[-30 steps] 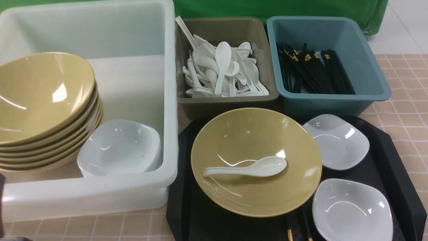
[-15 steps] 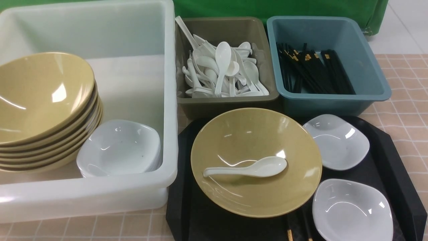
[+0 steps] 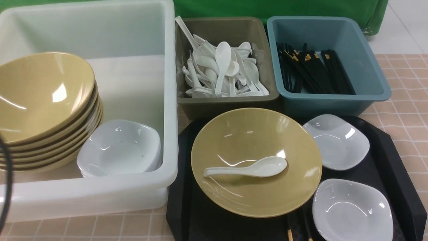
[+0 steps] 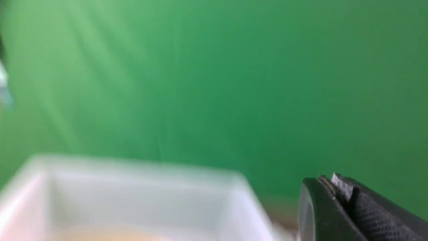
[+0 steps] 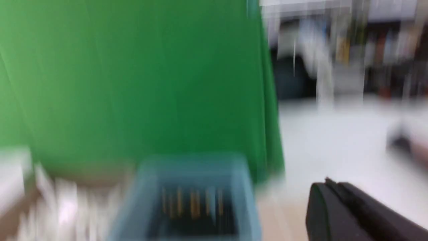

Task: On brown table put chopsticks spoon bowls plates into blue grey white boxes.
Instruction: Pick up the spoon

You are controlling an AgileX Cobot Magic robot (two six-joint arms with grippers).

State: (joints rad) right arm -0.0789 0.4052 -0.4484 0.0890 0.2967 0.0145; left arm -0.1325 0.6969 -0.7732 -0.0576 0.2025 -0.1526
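Left tool (image 4: 329,197) near white box (image 4: 140,169) rim; jaws unclear

Brown table (image 3: 406,110): three boxes (image 3: 100,197), black tray (image 3: 187,221).

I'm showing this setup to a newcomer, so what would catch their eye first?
Probably the big yellow bowl on the black tray, with a white spoon lying inside it. Next, the tilted stack of bowls at the left of the white box, and behind the tray the grey box heaped with spoons beside the blue box of black chopsticks.
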